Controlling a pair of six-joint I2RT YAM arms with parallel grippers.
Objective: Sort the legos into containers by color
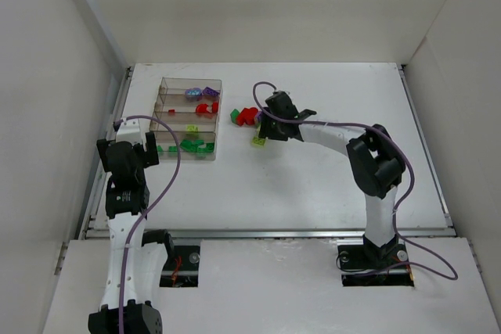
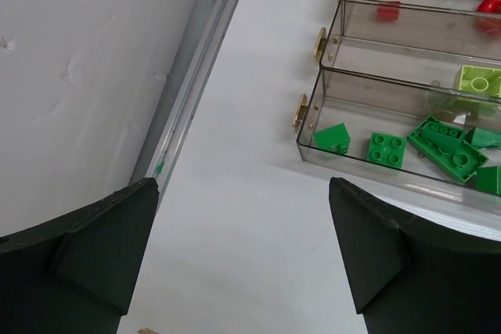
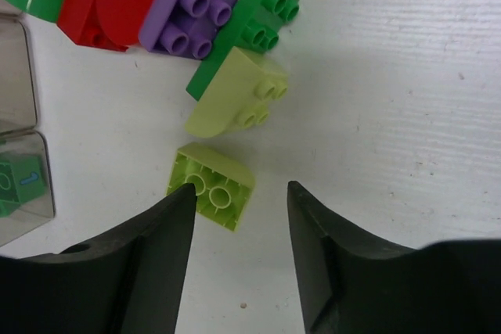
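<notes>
right pincer (image 3: 241, 189) hangs low over the white worktop (image 1: 329, 91), its jaws partly open around one edge of a lime brick (image 3: 211, 185) that lies studs-down; the left fingertip (image 3: 176, 217) touches the brick, the right one stands clear of it, and nothing is gripped. just beyond lies a loose cluster of legos: a second lime piece (image 3: 239, 95), a dark green brick (image 3: 250, 29), a purple brick (image 3: 188, 17) and a red brick (image 3: 117, 1), all touching or just beside one another, right of the clear tray (image 2: 391, 80). left pincer (image 2: 243, 185) hovers wide open and holds nothing, over bare worktop beside the tray's near left corner. inside the tray, green bricks (image 2: 387, 149) fill the nearest compartment, a lime piece (image 2: 480, 80) sits in the next, red pieces (image 2: 387, 11) in the third, and purple ones (image 1: 207, 92) in the farthest.
</notes>
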